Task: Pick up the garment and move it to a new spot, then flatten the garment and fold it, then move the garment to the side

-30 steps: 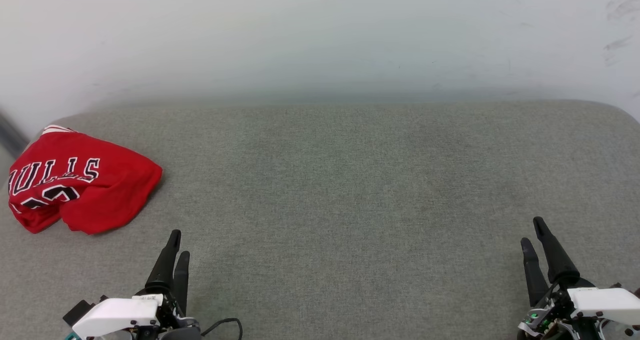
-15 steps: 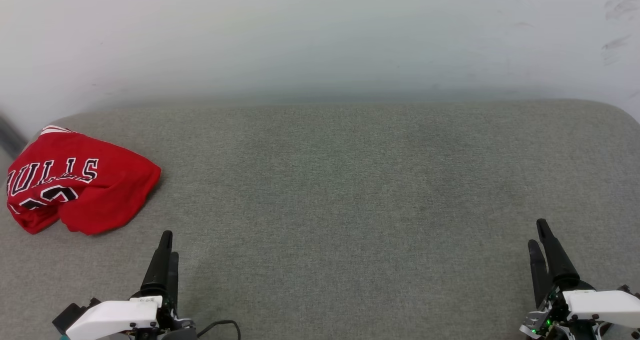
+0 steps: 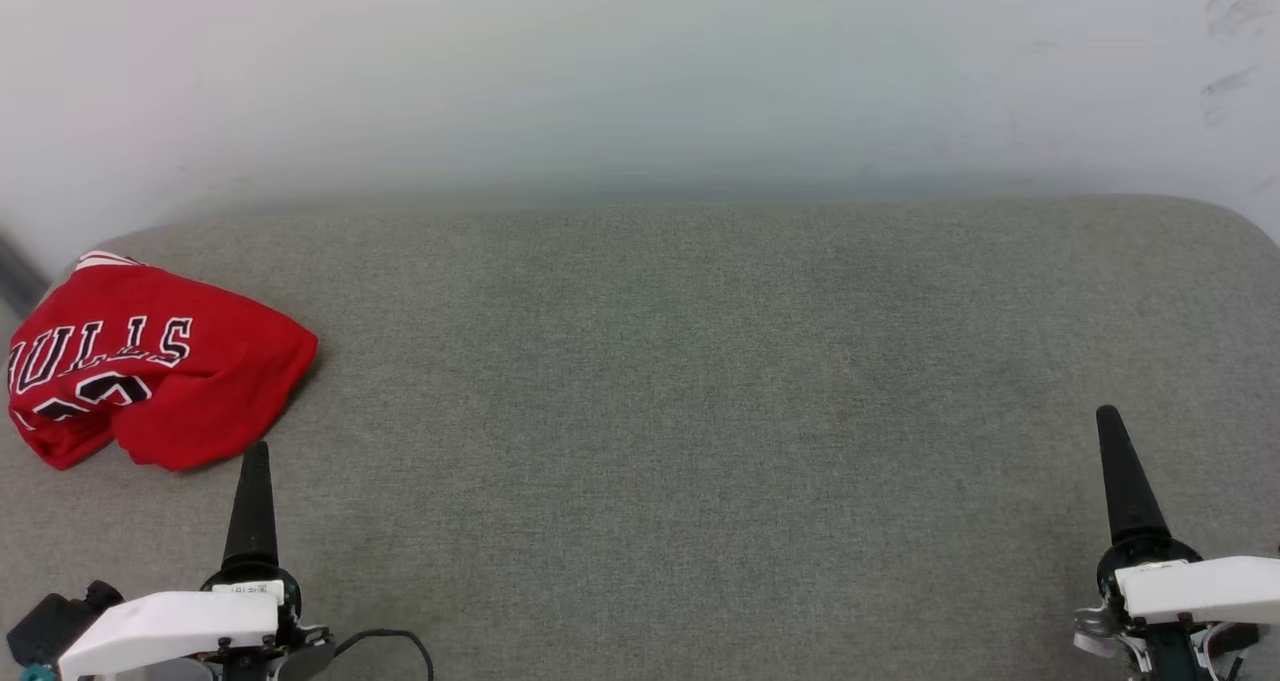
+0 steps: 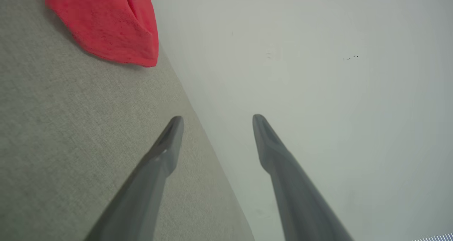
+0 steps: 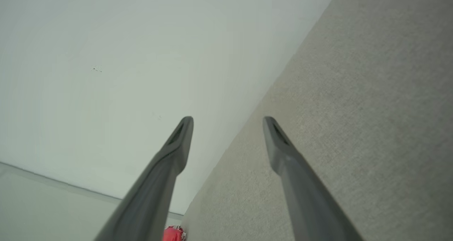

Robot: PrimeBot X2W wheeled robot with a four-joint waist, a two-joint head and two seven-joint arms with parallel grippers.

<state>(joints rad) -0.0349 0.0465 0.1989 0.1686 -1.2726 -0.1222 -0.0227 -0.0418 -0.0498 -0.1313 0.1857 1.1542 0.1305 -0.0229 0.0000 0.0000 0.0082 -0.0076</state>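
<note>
A crumpled red garment is lying at the bench's far left edge, its long axis running roughly across the robot's front; the left gripper, jaws gaping wide and holding nothing, is hovering just beside its near right corner; the right gripper, equally agape and empty, is sitting well apart across the bench.

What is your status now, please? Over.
Left tool open, empty. Right tool open, empty. Garment crumpled at left edge of grey surface, untouched. Nothing seen between it and left tool.
</note>
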